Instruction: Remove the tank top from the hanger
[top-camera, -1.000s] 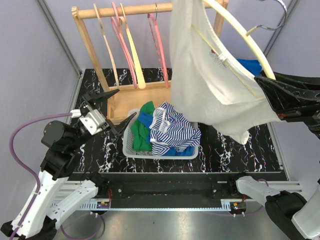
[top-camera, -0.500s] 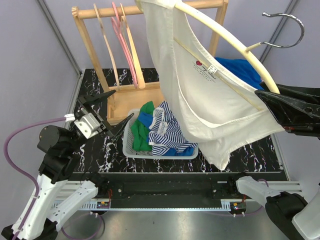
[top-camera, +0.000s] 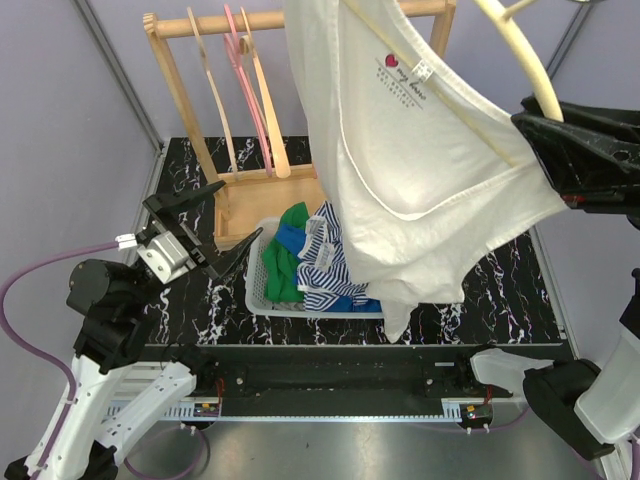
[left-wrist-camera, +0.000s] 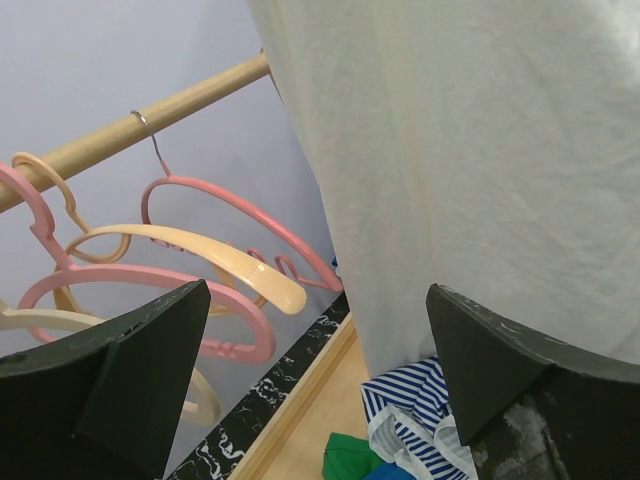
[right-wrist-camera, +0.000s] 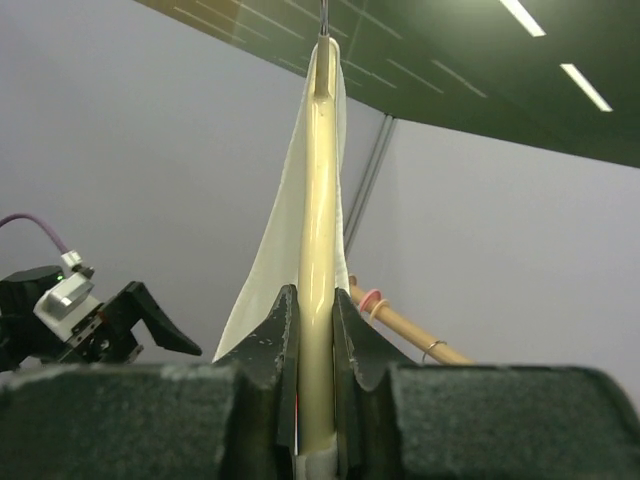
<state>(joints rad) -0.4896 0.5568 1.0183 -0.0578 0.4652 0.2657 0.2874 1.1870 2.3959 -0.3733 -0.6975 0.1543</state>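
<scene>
A cream tank top hangs on a cream hanger held high at the right. My right gripper is shut on the hanger's arm; in the right wrist view the hanger runs up between the jaws with the tank top draped over it. My left gripper is open and empty at the left, apart from the garment. In the left wrist view the tank top fills the right side, beyond the gripper.
A wooden rack at the back carries several pink and cream hangers. A white basket with striped, green and blue clothes stands mid-table, under the tank top's hem.
The right arm has swung the hanger and tank top up; the hook left the view. The hem now hangs over the basket. The left gripper has drifted a little left.
</scene>
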